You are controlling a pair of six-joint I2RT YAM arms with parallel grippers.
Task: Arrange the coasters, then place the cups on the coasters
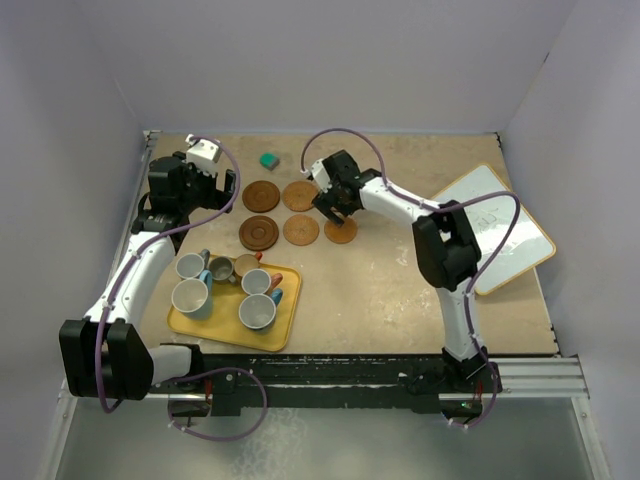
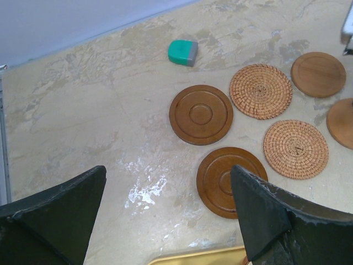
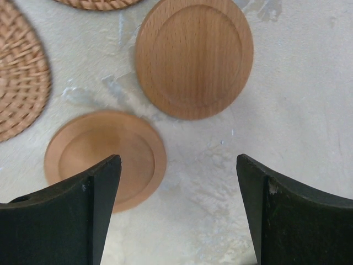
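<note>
In the left wrist view, edges crop the yellow tray [image 2: 193,258] and one coaster [image 2: 342,122].

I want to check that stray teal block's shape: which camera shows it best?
The left wrist view: the teal block lies large and unobstructed, its grey end visible. The top external view shows it only as a small speck beyond the coasters; the right wrist view does not show it.
</note>
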